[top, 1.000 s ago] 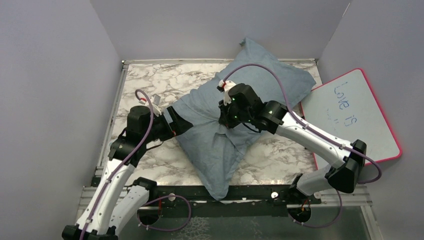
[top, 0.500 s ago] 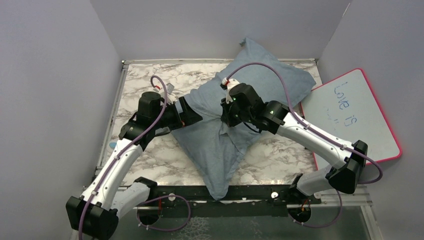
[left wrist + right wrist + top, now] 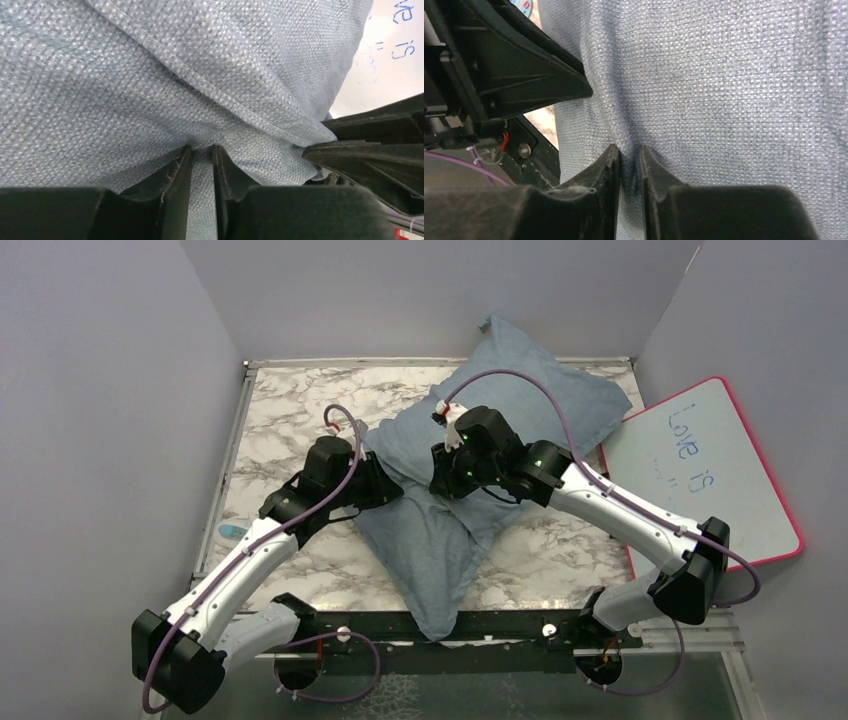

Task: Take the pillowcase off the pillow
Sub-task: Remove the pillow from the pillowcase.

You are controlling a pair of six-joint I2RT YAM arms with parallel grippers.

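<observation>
The grey-blue pillowcase (image 3: 520, 400) lies diagonally across the marble table, plump, with the pillow hidden inside it. My left gripper (image 3: 392, 488) presses into its left side. In the left wrist view the left gripper (image 3: 202, 149) is closing on a puckered bunch of the pillowcase (image 3: 150, 75). My right gripper (image 3: 440, 480) sits close beside it on the middle of the cloth. In the right wrist view the right gripper (image 3: 629, 149) has its jaws slightly parted, and a loose dark fold of the pillowcase (image 3: 724, 75) lies between them.
A pink-rimmed whiteboard (image 3: 710, 470) leans at the table's right edge. A small light-blue object (image 3: 232, 532) lies near the left edge. Grey walls close in the left, back and right. The two grippers are a few centimetres apart.
My left arm has swung right from the pillowcase's left edge onto the cloth, close to the right gripper. The right gripper has shifted slightly left.
</observation>
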